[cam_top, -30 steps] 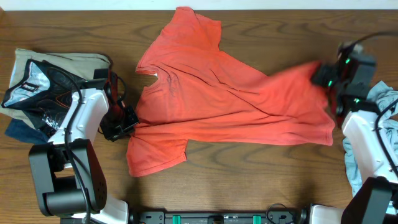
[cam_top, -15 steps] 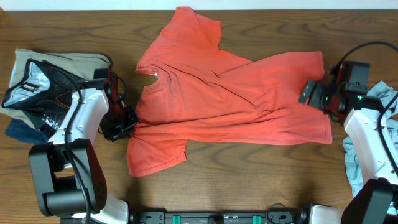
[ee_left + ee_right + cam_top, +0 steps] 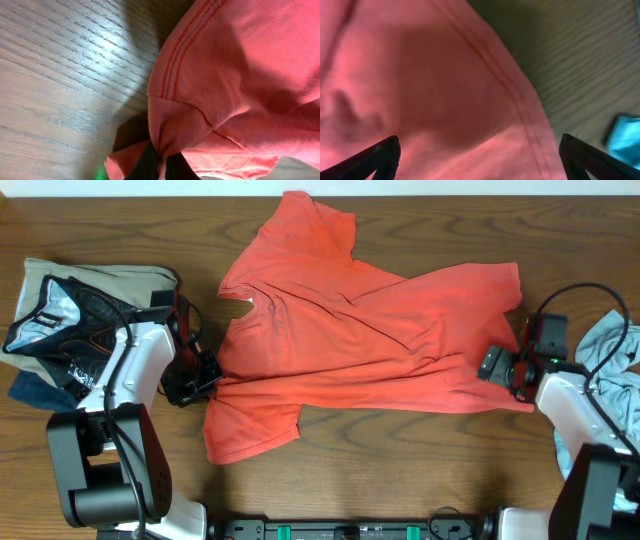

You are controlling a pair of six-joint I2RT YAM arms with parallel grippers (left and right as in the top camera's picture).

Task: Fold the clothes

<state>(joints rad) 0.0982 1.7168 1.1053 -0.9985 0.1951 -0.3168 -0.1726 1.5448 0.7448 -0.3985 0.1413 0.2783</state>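
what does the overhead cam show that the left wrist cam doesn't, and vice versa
Only overhead: the whole coral-red T-shirt spread out, the right jaws open over its right end, a pile of dark and tan garments at the left, a pale blue shirt at the right.
Only left wrist: close up, a double-stitched hem and fabric bunched between the shut left jaws.
Both: the T-shirt lying on the wooden table.
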